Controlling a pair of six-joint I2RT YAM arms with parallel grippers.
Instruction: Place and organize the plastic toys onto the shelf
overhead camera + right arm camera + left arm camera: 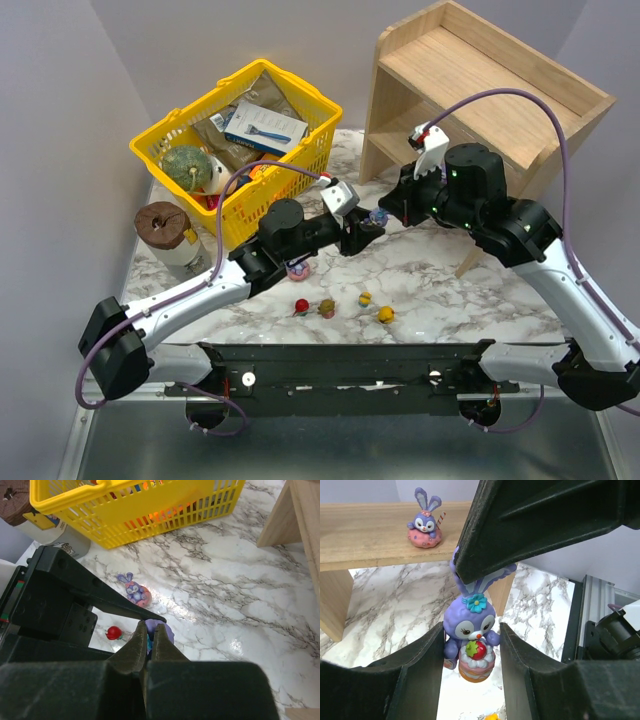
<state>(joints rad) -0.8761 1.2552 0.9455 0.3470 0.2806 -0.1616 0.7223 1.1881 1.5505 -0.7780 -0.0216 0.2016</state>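
A purple long-eared bunny toy with a strawberry cake (470, 630) hangs above the marble table between both grippers. My left gripper (471, 630) is shut on its body, one finger at each side. My right gripper (149, 628) is shut on its ears from above, and its dark fingers (520, 530) fill the top of the left wrist view. In the top view the two grippers meet at the toy (377, 217), in front of the wooden shelf (480, 80). Another purple bunny (425, 525) sits on the shelf's lower board.
A pink-bodied bunny (135, 592) lies on the table under my left arm. Red (301, 306), olive-brown (326, 308) and two yellow (386, 315) round toys lie near the front edge. A yellow basket (300, 175) of groceries and a brown-lidded jar (165, 225) stand at the left.
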